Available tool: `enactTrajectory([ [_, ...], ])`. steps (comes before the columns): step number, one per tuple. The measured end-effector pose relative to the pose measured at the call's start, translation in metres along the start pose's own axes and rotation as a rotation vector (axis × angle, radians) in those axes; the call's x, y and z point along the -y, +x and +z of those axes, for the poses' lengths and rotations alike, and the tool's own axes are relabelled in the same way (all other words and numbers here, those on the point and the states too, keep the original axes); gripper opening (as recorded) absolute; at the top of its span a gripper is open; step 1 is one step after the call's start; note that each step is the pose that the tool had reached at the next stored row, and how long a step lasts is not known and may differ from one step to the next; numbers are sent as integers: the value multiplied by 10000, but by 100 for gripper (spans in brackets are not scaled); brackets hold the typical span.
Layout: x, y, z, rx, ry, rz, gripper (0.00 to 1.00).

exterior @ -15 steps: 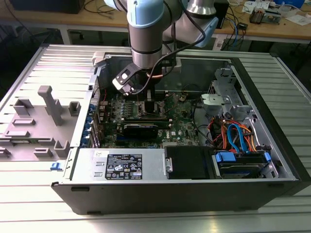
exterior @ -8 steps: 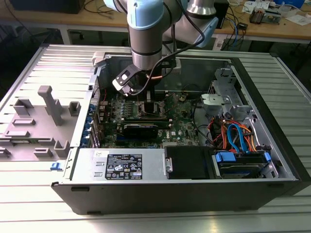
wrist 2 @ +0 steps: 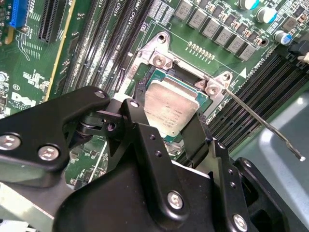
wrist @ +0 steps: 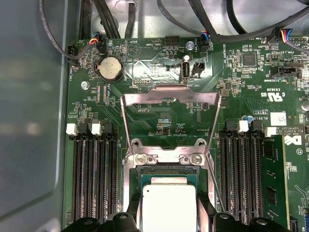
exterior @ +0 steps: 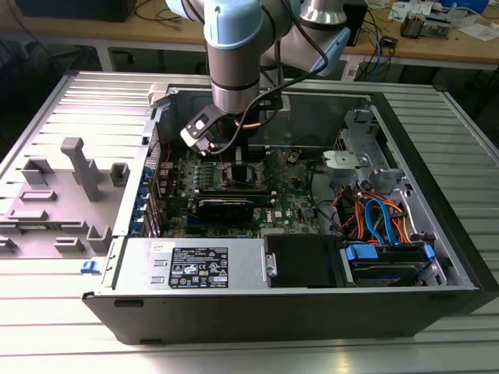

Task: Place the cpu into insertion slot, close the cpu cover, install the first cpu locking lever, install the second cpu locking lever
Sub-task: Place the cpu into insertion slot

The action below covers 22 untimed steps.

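Note:
The cpu (wrist: 166, 203), a pale silvery square chip, sits over the insertion slot (wrist: 166, 170), whose silver rim and dark inside show around it. In the second wrist view the cpu (wrist 2: 169, 108) lies between two black fingers (wrist 2: 140, 126). My gripper (wrist 2: 166, 112) is shut on the cpu, gripping two opposite edges, and it is low over the chip (wrist: 167, 220). The cpu cover (wrist: 169, 95) stands swung open behind the slot, with green board showing through its window. A thin locking lever (wrist 2: 260, 123) sticks out free to one side. In the exterior view the gripper (exterior: 238, 165) reaches down into the open computer case.
Long black memory slots (wrist: 94, 179) flank the socket on both sides. A black card (exterior: 226, 206) lies just in front of the socket. A power supply (exterior: 203, 265), a drive cage with coloured cables (exterior: 382, 222) and the case walls (exterior: 327, 109) surround the board. A grey fixture plate (exterior: 62, 195) lies outside the case, at the exterior view's left.

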State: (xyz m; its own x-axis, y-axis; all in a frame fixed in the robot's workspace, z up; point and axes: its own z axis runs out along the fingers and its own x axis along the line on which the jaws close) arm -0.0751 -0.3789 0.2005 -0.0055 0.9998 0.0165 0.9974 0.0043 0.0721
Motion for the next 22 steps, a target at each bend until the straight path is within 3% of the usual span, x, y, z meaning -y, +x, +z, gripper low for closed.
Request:
enactTrajectory([
  [6,-4,1,2,53,0,0,55],
  [22,-25,1,13,60,0,37,55],
])
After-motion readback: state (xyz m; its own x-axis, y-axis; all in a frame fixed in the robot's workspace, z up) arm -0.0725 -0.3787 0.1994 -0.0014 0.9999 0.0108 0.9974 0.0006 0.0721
